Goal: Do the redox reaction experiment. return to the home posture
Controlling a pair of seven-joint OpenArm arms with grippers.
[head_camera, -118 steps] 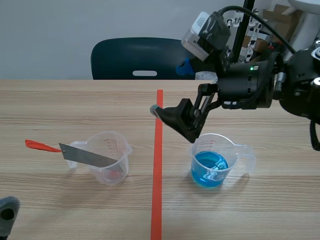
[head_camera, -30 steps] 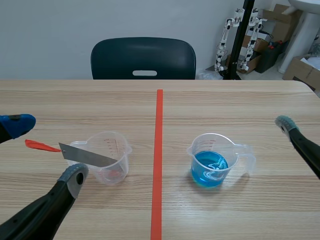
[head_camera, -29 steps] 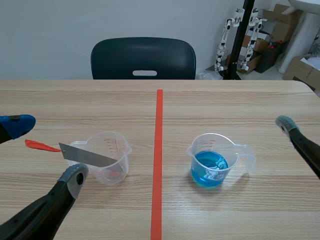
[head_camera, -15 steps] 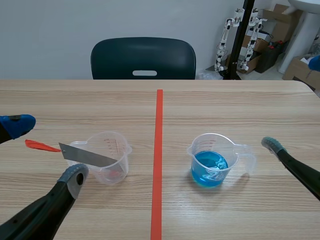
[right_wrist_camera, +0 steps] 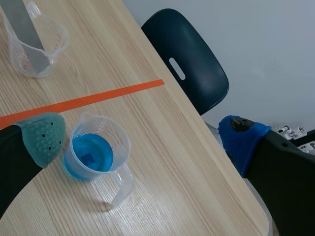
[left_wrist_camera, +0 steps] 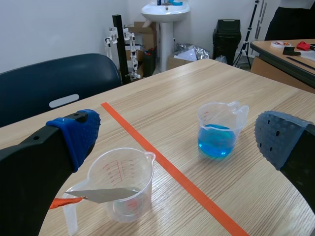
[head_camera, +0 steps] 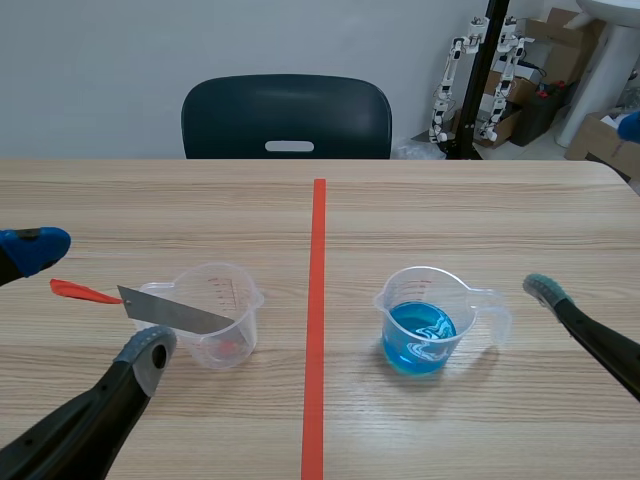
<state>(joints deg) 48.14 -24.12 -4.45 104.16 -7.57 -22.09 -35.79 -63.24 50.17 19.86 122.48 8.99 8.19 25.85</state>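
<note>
1. The left gripper (left_wrist_camera: pixel 179 140) is spread wide and holds nothing; it is held up above the table at the left, with the empty measuring cup (head_camera: pixel 218 315) ahead of it.
2. The right gripper (right_wrist_camera: pixel 143 136) is also wide open and holds nothing, held up well clear of the blue-filled measuring cup (head_camera: pixel 420 320).
3. The 2 cups stand on the wooden table (head_camera: pixel 480 210), 1 on each side of the orange-red tape line (head_camera: pixel 316 300), well apart.
4. Both cups are thin clear plastic with a spout and a handle. They look light and easy to tip, and the blue liquid would slosh, so the handle (head_camera: pixel 495 315) is probably the safest hold.
5. A flat grey metal strip (head_camera: pixel 175 312) leans in the empty cup. It looks stiff, thin and slippery, and its red tag (head_camera: pixel 80 291) pokes out past the rim.
6. Nothing is left to grasp, so homing looks nearly complete.
</note>
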